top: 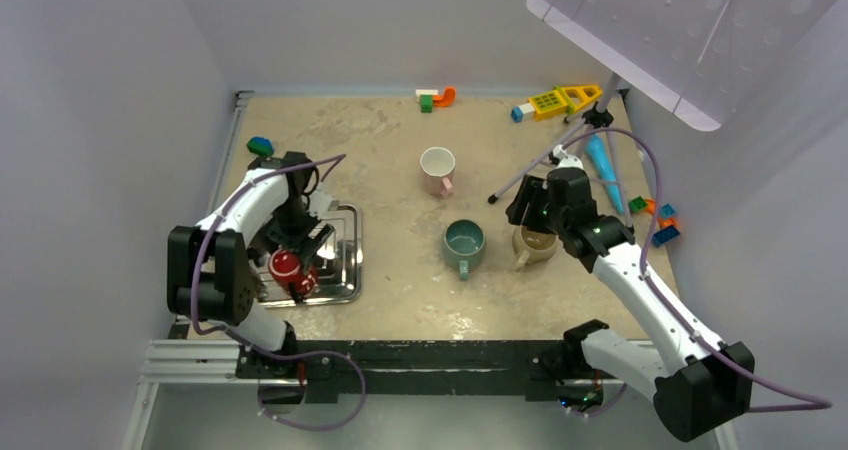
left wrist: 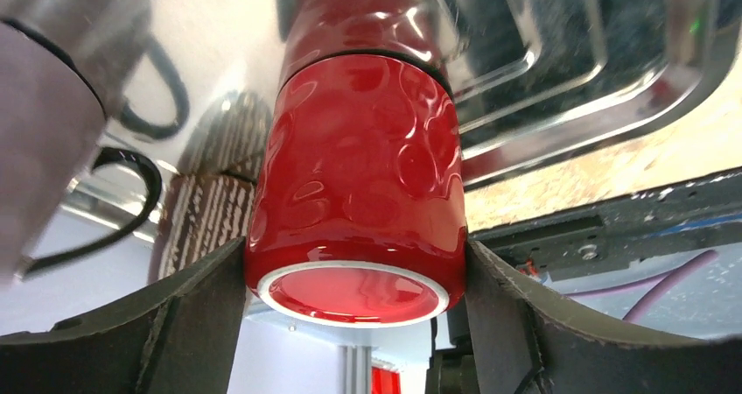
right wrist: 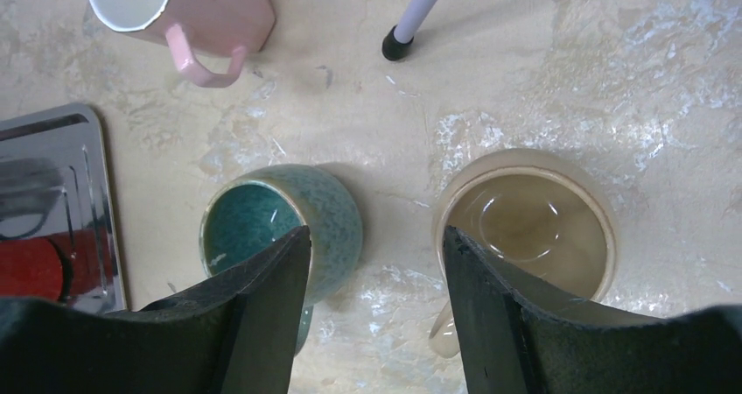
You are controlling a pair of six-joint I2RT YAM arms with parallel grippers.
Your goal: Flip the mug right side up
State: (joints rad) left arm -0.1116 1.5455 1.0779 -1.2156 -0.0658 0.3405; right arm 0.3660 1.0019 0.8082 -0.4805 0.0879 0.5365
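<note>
Metal tray (top: 347, 235): beneath our left gripper (left wrist: 354, 267).
Red mug (left wrist: 359, 166): pinched between that gripper's fingers, base toward the wrist, mouth down at the tray.
Risk, as we judge it: the glossy dimpled wall may slip mid-turn, or the rim may catch the tray lip.
Teal mug (right wrist: 289, 223), beige mug (right wrist: 525, 228): below our right gripper (right wrist: 376, 236), which is spread and holds nothing.
Pink mug (right wrist: 197, 13): beyond.
None obstructs.
</note>
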